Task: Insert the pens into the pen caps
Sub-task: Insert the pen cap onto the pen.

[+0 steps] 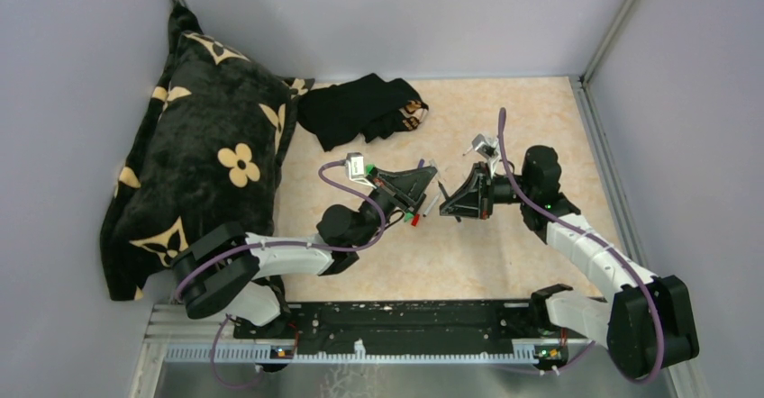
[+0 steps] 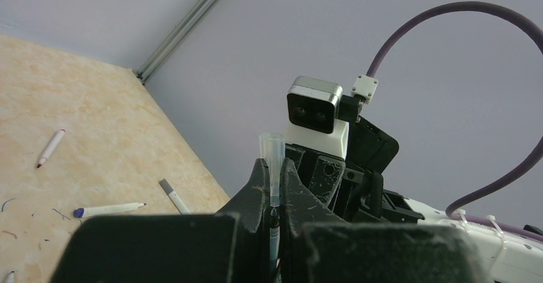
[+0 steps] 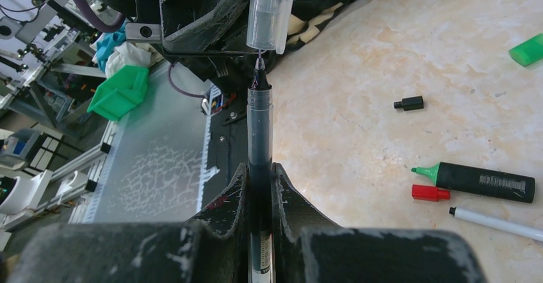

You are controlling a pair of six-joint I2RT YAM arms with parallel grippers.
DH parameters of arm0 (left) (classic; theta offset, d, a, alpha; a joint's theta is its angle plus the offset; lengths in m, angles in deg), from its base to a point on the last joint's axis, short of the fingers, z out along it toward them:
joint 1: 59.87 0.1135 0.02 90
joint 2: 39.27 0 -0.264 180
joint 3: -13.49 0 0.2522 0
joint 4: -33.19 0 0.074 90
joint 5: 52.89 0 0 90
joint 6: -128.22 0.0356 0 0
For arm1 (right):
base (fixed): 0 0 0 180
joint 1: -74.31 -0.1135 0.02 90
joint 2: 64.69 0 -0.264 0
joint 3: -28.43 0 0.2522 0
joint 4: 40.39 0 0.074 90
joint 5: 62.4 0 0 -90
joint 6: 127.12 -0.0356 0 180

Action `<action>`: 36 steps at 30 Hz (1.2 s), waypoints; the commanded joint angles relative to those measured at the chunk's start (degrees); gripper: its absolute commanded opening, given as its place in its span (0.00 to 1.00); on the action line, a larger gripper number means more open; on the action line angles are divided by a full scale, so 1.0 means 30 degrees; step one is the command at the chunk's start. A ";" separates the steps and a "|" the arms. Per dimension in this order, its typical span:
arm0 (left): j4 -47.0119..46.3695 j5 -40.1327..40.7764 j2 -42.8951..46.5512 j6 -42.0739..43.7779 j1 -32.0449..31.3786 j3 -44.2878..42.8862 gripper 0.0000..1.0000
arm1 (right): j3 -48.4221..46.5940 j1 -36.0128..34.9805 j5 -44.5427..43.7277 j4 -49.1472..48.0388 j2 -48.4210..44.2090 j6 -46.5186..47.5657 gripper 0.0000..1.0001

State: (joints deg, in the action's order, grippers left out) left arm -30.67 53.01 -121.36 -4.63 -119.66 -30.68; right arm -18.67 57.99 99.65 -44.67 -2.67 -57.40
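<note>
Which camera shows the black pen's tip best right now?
Right wrist: the pen runs up the frame, tip just below the clear cap. Left wrist shows the cap, with the pen just below it between the fingers. Top external shows it as a tiny dark sliver.

- Robotics lab test cell.
- Grey panel walls (image 1: 378, 11) on aluminium corner posts (image 1: 622, 24) box in a beige tabletop (image 1: 532, 263).
- Robot arms (image 1: 586, 245) bolted to a black mounting rail (image 1: 396, 319).
- Past the table edge: green parts bin (image 3: 118, 91), cluttered benches (image 3: 38, 59) with cables.

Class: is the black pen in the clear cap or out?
Out: on the black pen, only the tip reaches the mouth of the clear cap; barrel fully exposed.
</note>
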 commanded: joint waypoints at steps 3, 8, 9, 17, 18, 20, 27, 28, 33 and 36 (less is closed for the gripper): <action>-0.1217 0.0092 -0.0307 -0.0267 -0.0081 0.0177 0.00 | -0.0378 0.0126 -0.0145 -0.1074 -0.0165 -0.0361 0.00; -0.1225 0.0055 -0.0350 -0.0336 -0.0088 0.0209 0.00 | -0.0370 0.0145 -0.0224 -0.1189 -0.0159 -0.0501 0.00; -0.1225 0.0057 -0.0357 -0.0358 -0.0092 0.0232 0.00 | -0.0370 0.0141 -0.0228 -0.1233 -0.0168 -0.0557 0.00; -0.1225 -0.0148 -0.0547 -0.0537 -0.0090 0.0150 0.00 | -0.0257 0.0194 -0.0540 -0.1637 -0.0138 -0.0923 0.00; -0.1217 -0.0170 -0.0579 -0.0566 -0.0092 0.0163 0.00 | -0.0261 0.0198 -0.0549 -0.1721 -0.0136 -0.1007 0.00; -0.1223 -0.0214 -0.0634 -0.0599 -0.0126 0.0148 0.00 | -0.0205 0.0195 -0.0592 -0.1885 -0.0136 -0.1136 0.00; -0.1254 -0.0316 -0.1043 -0.0643 -0.0252 -0.0029 0.00 | -0.0081 0.0205 -0.0961 -0.1968 -0.0081 -0.1214 0.00; -0.1254 -0.0360 -0.1092 -0.0656 -0.0281 -0.0101 0.00 | -0.0078 0.0222 -0.0972 -0.1982 -0.0078 -0.1212 0.00; -0.1228 -0.0557 -0.1453 -0.0636 -0.0459 -0.0344 0.00 | -0.0106 0.0202 -0.1032 -0.1947 -0.0077 -0.1219 0.00; -0.1173 -0.0578 -0.1637 -0.0629 -0.0617 -0.0378 0.00 | -0.0107 0.0224 -0.1117 -0.1925 -0.0083 -0.1198 0.00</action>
State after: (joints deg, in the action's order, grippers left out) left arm -32.90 52.75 -124.74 -6.16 -120.29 -30.85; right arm -18.58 58.37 97.07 -47.40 -2.67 -60.96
